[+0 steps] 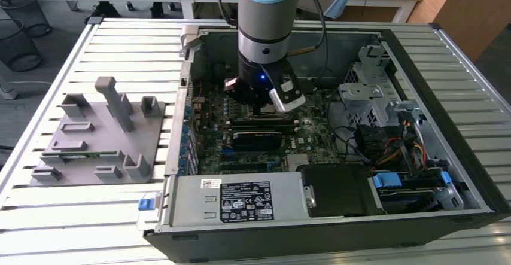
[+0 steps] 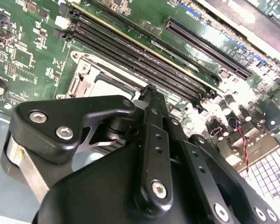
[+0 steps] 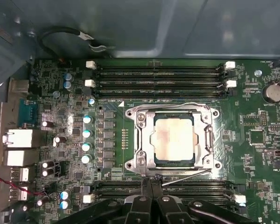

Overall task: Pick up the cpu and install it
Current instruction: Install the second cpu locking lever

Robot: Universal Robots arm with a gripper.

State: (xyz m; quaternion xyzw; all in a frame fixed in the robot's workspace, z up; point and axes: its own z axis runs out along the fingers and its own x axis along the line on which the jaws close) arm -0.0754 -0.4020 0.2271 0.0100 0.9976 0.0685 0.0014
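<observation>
The cpu (image 3: 172, 139), a flat square chip with a pale silver top, lies inside the metal socket frame (image 3: 139, 140) on the green motherboard (image 3: 252, 154). It also shows in the second wrist view as a pale patch (image 2: 106, 87) beyond the black fingers. My gripper (image 3: 151, 183) hovers just off one edge of the socket, beside the memory slots, with its fingers pressed together and nothing between them. In the exterior view the gripper (image 1: 255, 104) reaches down into the open computer case over the board's middle.
Memory slots (image 3: 158, 77) run along both sides of the socket. A thin metal lever (image 3: 186, 175) lies by the fingertips. A grey plastic tray (image 1: 88, 136) sits on the slatted table at the exterior view's left. Drive cages and cables (image 1: 383, 127) fill the case's right side.
</observation>
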